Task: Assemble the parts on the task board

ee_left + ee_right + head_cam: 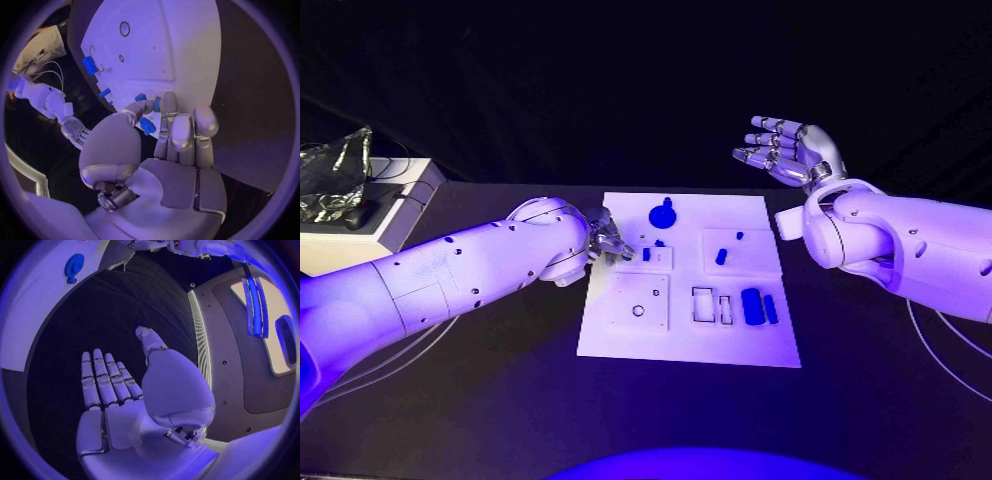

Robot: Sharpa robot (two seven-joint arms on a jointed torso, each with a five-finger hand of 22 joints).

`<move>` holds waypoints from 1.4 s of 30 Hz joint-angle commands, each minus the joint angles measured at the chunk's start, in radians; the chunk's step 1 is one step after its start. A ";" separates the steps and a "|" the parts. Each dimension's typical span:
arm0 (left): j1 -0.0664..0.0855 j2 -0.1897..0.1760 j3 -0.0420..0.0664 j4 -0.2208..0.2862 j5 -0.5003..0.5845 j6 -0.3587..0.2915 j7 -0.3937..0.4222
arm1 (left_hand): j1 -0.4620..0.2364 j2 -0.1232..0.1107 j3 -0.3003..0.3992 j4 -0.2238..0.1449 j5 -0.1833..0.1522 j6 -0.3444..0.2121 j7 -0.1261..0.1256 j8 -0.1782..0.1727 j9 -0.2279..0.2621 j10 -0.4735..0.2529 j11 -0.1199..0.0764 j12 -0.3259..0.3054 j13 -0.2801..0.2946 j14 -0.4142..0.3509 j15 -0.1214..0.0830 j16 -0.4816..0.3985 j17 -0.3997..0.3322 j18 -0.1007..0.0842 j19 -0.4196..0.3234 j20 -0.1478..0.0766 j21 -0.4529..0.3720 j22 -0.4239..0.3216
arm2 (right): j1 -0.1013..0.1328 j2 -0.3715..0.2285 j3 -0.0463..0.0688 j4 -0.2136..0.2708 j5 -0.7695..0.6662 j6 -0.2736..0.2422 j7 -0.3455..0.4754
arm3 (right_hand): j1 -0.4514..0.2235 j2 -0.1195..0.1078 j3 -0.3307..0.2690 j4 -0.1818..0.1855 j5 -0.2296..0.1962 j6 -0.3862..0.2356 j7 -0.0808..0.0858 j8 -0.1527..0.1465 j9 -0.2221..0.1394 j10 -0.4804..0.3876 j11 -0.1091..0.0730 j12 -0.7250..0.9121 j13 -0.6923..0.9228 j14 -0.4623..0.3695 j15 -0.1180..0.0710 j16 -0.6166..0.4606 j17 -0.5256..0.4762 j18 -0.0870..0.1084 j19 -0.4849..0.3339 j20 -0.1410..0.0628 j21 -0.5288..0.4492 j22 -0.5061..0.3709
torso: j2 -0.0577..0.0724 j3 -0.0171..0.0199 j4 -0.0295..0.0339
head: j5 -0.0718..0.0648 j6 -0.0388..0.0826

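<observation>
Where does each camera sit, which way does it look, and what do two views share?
Head view: from the robot's head, down at the task board; both arms show, left hand at the board's edge, right hand raised, holding nothing.
Left wrist view: behind the left hand, facing the board; fingers touch a blue part.
Right wrist view: behind the right hand, fingers spread.
Shared: the board appears in head and left wrist views.
</observation>
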 commanded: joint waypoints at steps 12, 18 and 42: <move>-0.009 0.037 -0.007 -0.052 0.037 0.109 -0.028 | 0.002 0.032 0.121 -0.147 -0.003 -0.003 -0.006 -0.007 -0.004 0.004 -0.011 0.008 0.002 0.005 0.000 -0.004 0.006 -0.016 -0.003 0.002 -0.014 0.056 | -0.001 0.003 0.000 0.001 -0.006 0.022 0.005 | 0.000 0.011 -0.006 -0.005 0.003 0.000 0.098 -0.006 -0.001 0.004 -0.001 -0.004 -0.001 0.006 0.001 -0.003 -0.001 0.000 -0.006 0.000 -0.005 -0.001 | 0.000 0.0016 -0.0009 | 0.002 -0.004; -0.009 0.046 -0.007 -0.064 0.054 0.134 -0.035 | 0.000 0.063 0.057 -0.138 -0.009 0.010 -0.016 -0.012 -0.012 0.015 -0.015 0.009 0.007 0.007 0.000 0.009 0.026 -0.019 -0.002 0.005 -0.015 0.056 | -0.001 0.003 0.000 0.001 -0.006 0.024 0.003 | 0.000 0.011 -0.006 -0.005 0.003 0.000 0.098 -0.006 -0.001 0.004 -0.001 -0.004 -0.001 0.006 0.001 -0.003 -0.001 0.000 -0.006 0.000 -0.005 -0.001 | 0.000 0.0012 -0.0004 | 0.001 -0.005; -0.008 0.050 -0.008 -0.075 0.047 0.083 -0.032 | 0.070 0.136 -0.381 0.015 -0.027 0.048 -0.039 -0.042 -0.033 0.019 -0.020 0.020 0.023 0.012 -0.003 0.010 0.043 -0.027 0.003 0.004 -0.028 0.053 | -0.002 0.005 0.000 0.001 -0.006 0.031 0.001 | -0.001 0.016 -0.007 -0.014 0.008 0.003 0.098 -0.006 -0.001 0.008 -0.002 -0.004 -0.001 0.007 0.000 -0.003 -0.001 -0.003 -0.013 -0.001 -0.005 -0.001 | -0.001 -0.0006 0.0012 | -0.001 -0.006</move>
